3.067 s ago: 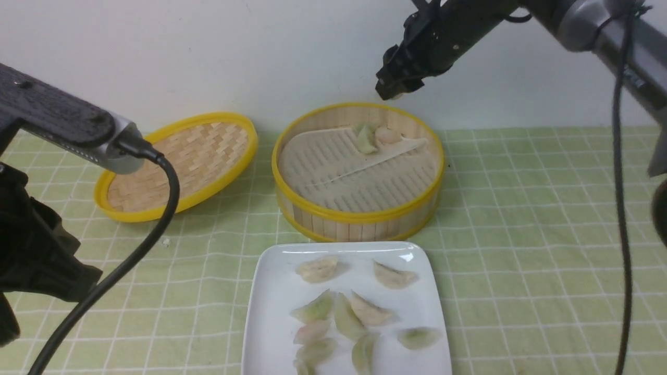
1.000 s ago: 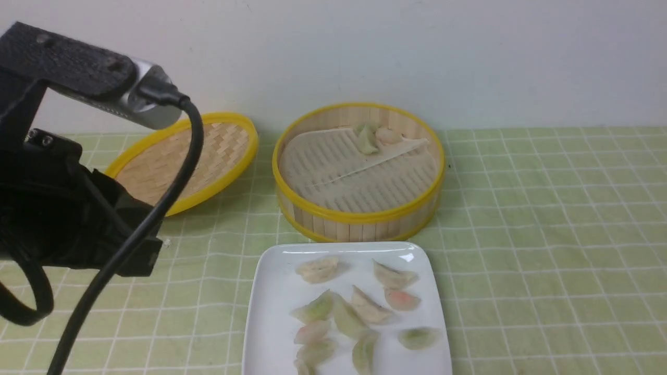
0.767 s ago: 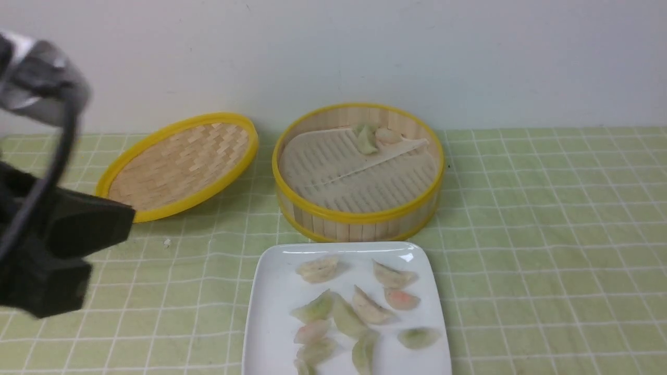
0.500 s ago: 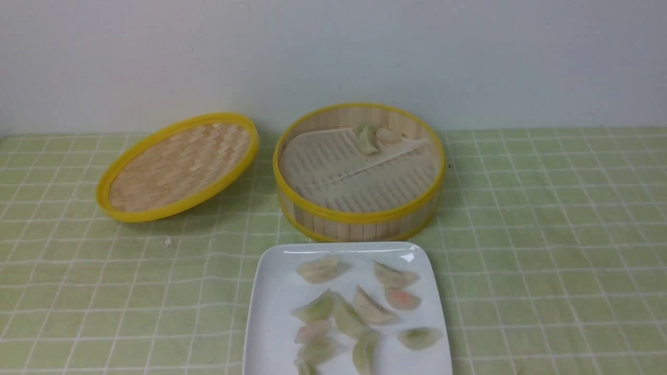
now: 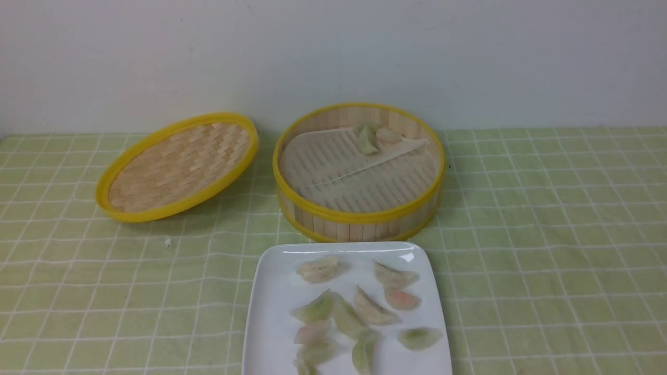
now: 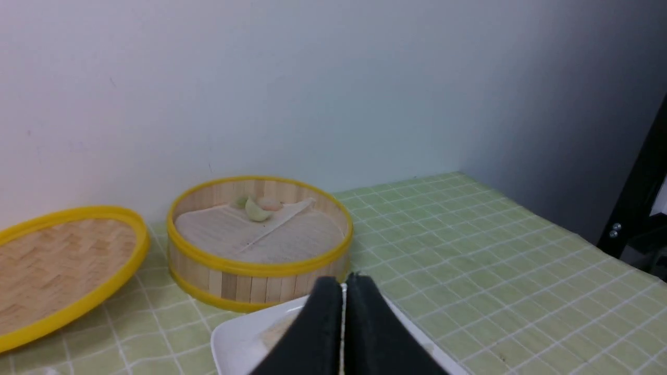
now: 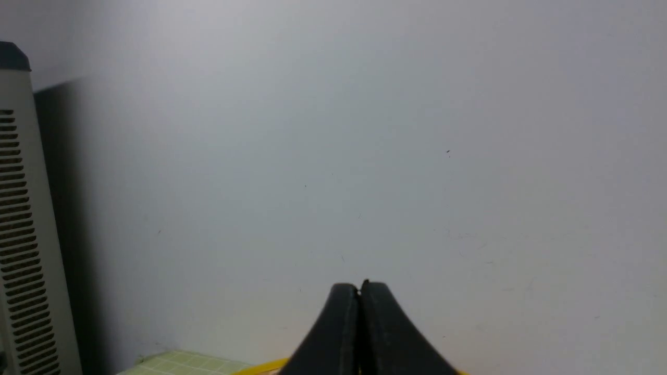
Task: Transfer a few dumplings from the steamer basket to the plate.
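The steamer basket (image 5: pixel 358 208) stands at the middle back of the table, with two dumplings (image 5: pixel 375 137) at its far side on the liner; it also shows in the left wrist view (image 6: pixel 250 276). The white plate (image 5: pixel 271 291) lies in front of it and holds several dumplings (image 5: pixel 359 312). Neither arm shows in the front view. My left gripper (image 6: pixel 343 284) is shut and empty, held back above the plate's (image 6: pixel 234 338) near side. My right gripper (image 7: pixel 359 289) is shut and empty, facing the wall.
The woven bamboo lid (image 5: pixel 177 165) lies tilted to the left of the steamer, and shows in the left wrist view (image 6: pixel 57 265). A green checked cloth (image 5: pixel 547 234) covers the table. A grey vented unit (image 7: pixel 21 234) and a black post (image 6: pixel 638 182) stand at the sides.
The right arm left the front view after the earliest frame, and one more pinkish dumpling lies on the plate. The left arm drew back out of the front view during the last second.
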Robot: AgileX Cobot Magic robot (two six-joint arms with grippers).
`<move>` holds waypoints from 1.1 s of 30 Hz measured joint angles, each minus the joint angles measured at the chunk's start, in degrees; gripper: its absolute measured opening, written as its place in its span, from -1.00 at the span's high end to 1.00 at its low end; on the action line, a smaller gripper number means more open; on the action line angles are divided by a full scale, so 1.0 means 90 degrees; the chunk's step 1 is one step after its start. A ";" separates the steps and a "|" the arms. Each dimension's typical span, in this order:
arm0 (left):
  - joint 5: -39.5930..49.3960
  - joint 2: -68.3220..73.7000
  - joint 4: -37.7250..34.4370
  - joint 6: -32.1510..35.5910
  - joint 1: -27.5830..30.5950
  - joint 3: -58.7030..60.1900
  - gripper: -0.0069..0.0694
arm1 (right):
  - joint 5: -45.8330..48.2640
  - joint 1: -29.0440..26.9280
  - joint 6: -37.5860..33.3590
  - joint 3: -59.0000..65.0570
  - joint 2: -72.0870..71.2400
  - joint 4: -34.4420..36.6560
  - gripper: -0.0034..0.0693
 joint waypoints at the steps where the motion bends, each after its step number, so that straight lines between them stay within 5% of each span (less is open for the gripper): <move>1: -0.0001 0.0000 0.0000 0.0000 0.0000 0.0012 0.83 | 0.0000 0.0000 0.0000 0.0000 0.0000 0.0000 0.94; 10: -0.0429 0.0000 0.0457 0.0466 0.0034 0.0444 0.83 | 0.0000 0.0000 0.0000 0.0000 0.0000 0.0000 0.94; 21: -0.2161 0.0006 0.0838 0.0721 0.2144 0.2849 0.83 | 0.0000 0.0000 0.0000 0.0000 0.0000 0.0000 0.94; 33: -0.2217 0.0006 0.1056 0.0729 0.2579 0.3756 0.83 | 0.0000 0.0000 0.0000 0.0000 0.0000 0.0000 0.94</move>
